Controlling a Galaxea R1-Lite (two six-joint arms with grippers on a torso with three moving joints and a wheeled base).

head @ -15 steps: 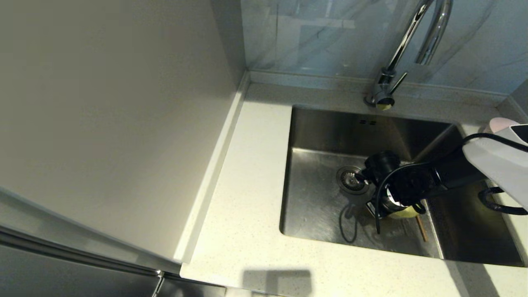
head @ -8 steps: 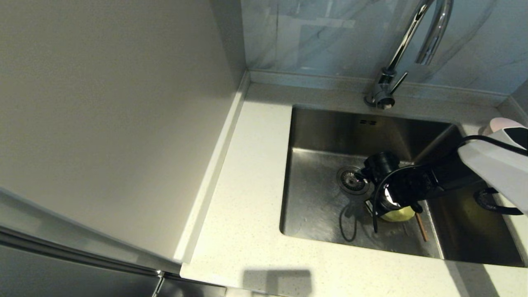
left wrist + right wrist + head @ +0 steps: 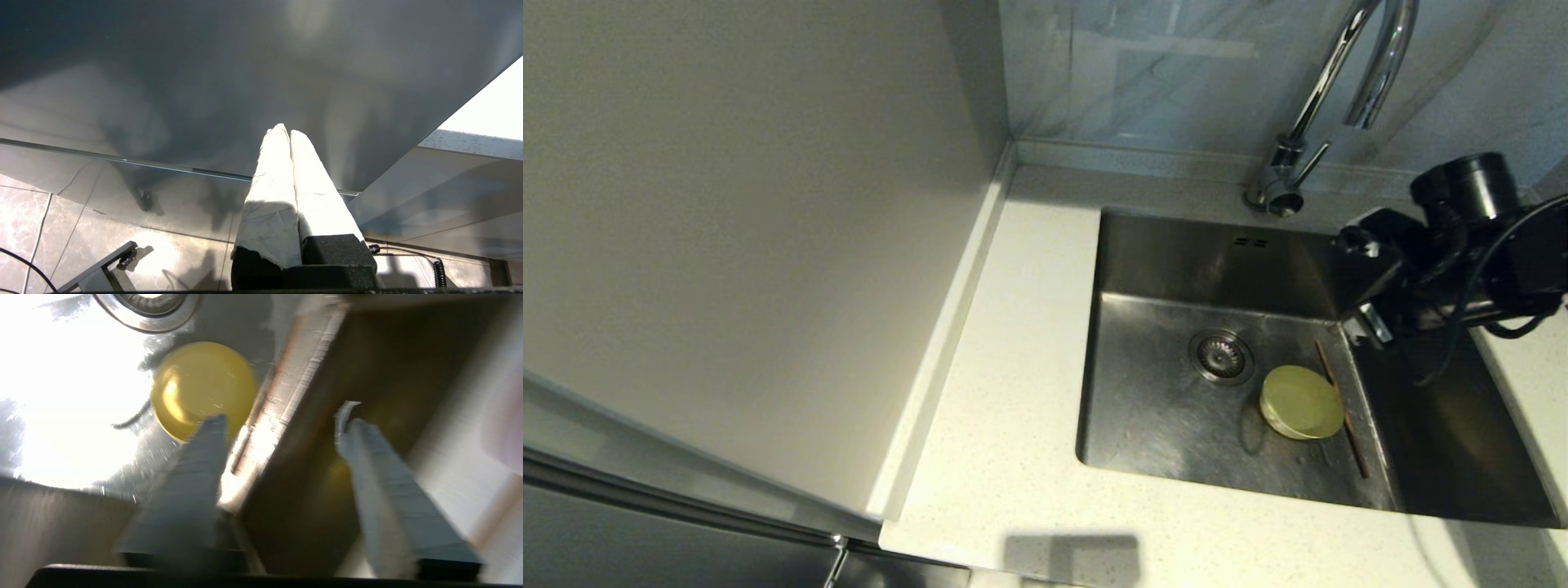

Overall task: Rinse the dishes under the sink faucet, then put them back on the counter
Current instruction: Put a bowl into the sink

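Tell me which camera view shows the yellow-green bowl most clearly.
The head view: the yellow-green bowl lies whole in the sink, beside the drain. The right wrist view shows it blurred, partly hidden by a finger. The left wrist view shows none.

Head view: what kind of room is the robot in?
Most likely a kitchen. There is a steel sink set into a speckled stone counter, a tall chrome faucet behind it, and a yellow-green bowl lying beside a chopstick in the basin.
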